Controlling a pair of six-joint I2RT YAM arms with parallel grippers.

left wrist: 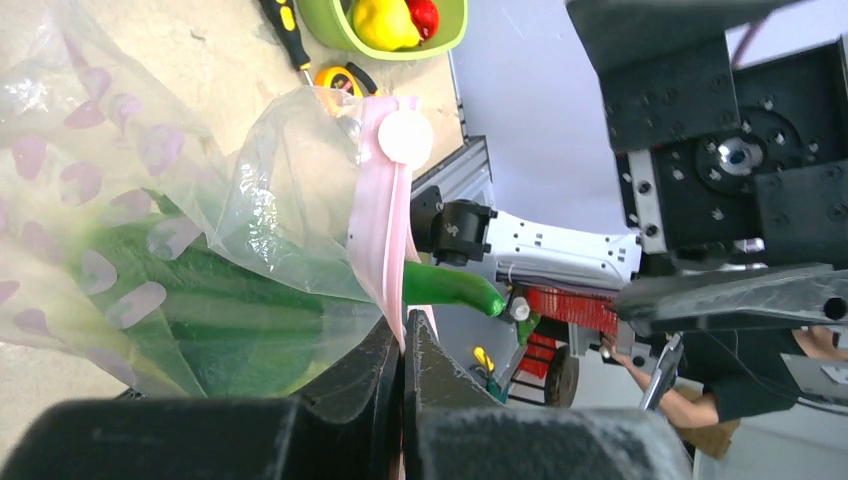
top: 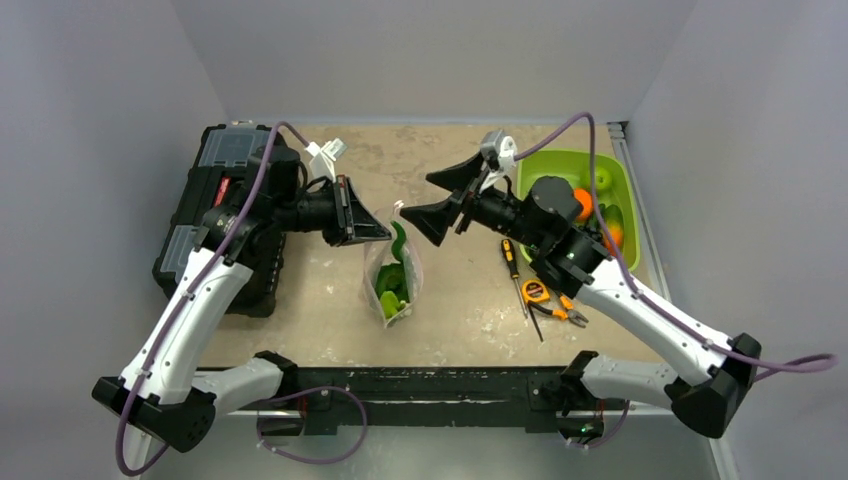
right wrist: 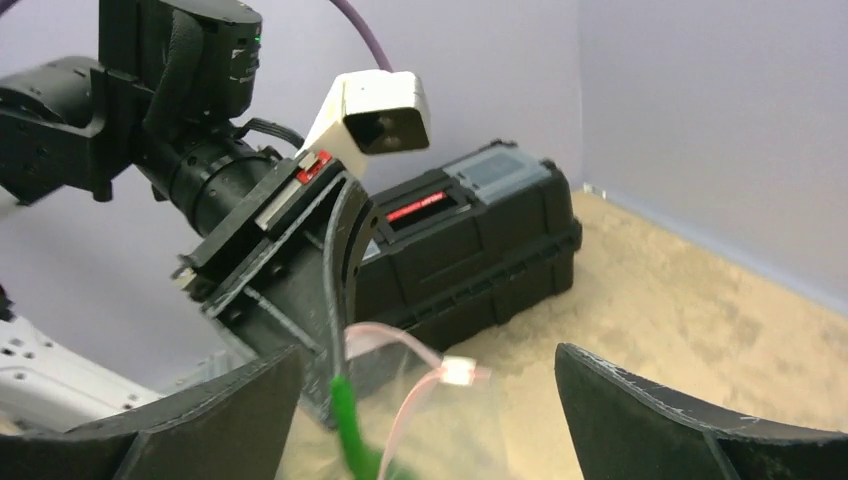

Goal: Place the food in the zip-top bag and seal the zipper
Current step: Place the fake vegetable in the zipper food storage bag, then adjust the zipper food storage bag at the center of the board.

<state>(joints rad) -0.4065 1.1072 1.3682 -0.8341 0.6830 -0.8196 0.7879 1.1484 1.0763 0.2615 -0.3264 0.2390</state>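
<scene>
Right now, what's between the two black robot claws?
The mouth of the clear floppy zip-top bag, with a green leafy vegetable poking up. The top view shows it between the left gripper, which pinches it, and the open right gripper.

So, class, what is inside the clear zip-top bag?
Green leafy food shows through the zip-top bag, one end poking past its pink zipper. Overlapping leaves hide how many pieces there are.

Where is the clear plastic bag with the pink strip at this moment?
In the top view the clear plastic bag is mid-table, between the black toolbox and the yellow-and-black screwdriver, its pink strip pinched by the left claw.
</scene>
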